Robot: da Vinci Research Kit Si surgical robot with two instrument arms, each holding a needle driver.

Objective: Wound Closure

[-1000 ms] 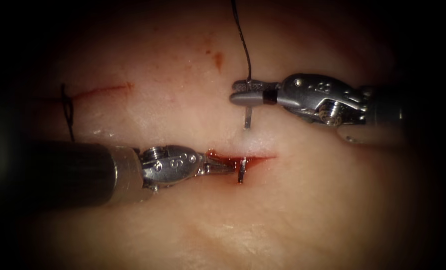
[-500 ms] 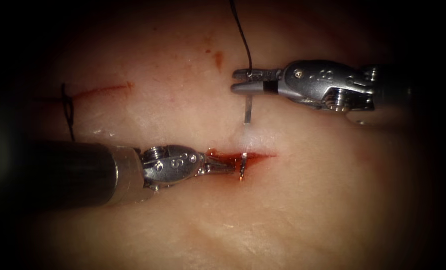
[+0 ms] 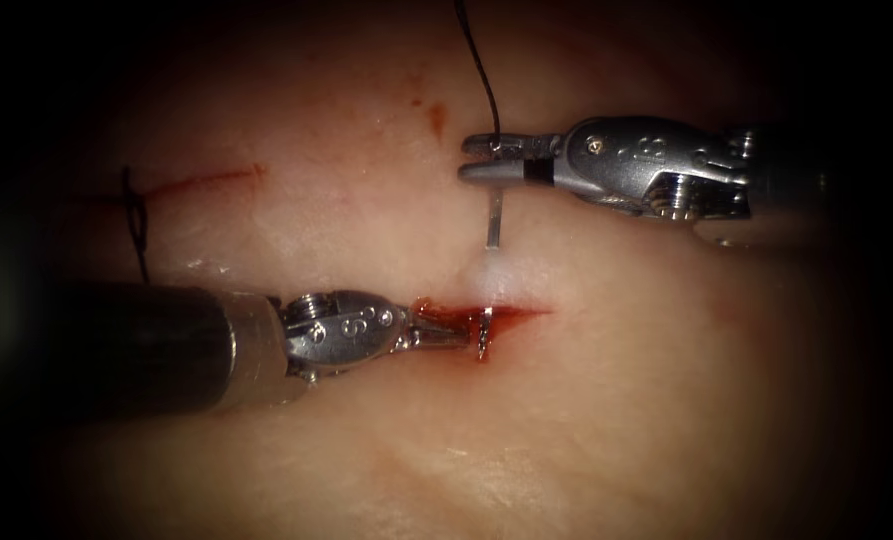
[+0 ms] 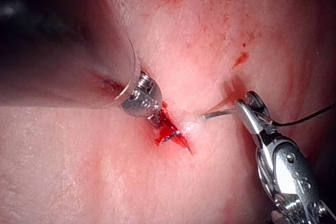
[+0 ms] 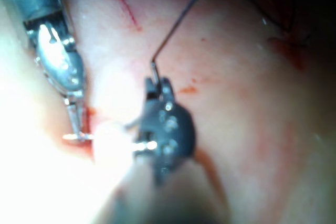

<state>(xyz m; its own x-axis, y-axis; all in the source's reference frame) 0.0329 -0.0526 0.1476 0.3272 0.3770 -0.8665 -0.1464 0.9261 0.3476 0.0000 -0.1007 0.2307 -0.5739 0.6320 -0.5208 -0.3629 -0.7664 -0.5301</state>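
Two pincers: both yours, only the right holding the needle [image 3: 493, 222].
Right pincer [image 3: 494, 158]: clamps the thread end, thread [image 3: 482, 70] trailing away.
Left pincer [image 3: 466, 335]: rests inside the cut [image 3: 511, 315] beside the needle.
Needle axis: spans from right pincer into the tissue [image 3: 586, 400].
Hidden: mid-curve buried; red fluid [image 4: 169, 131] masks the tip.
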